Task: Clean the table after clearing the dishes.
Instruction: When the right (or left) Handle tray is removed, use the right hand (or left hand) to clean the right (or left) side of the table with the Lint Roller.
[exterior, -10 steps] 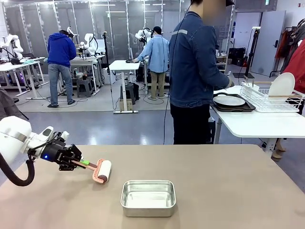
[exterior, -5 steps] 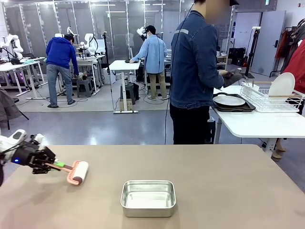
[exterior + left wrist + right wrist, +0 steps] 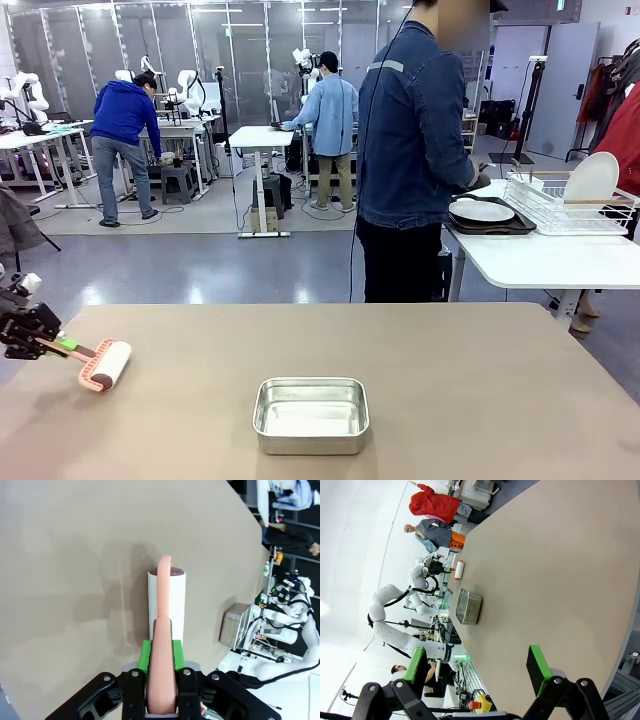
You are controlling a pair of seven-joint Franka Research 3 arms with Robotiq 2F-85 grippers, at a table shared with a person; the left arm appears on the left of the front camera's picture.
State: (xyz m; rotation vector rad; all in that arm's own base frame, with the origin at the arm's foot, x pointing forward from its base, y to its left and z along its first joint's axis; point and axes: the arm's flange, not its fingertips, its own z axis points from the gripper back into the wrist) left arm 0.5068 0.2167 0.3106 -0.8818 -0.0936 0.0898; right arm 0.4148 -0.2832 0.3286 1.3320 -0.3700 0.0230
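Roller [image 3: 105, 365] drum lies across the table [image 3: 450, 400], handle clamped in left gripper [image 3: 45, 342]; right gripper [image 3: 477, 672] gapes empty.

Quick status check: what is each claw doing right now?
Left claw: shut on the roller handle, roller on the table.
Right claw: open, holding nothing, above the table.

- You have one wide tan-brown tabletop [image 3: 480, 380].
- You have one pink-framed white roller [image 3: 105, 365] on it.
- You have one shiny steel rectangular pan [image 3: 311, 415] on it.
- On the smaller white side table [image 3: 540, 262] you can count one white round plate [image 3: 481, 211] on one dark brown tray [image 3: 490, 226].
- One more white plate [image 3: 591, 178] stands in the one wire rack [image 3: 560, 210].
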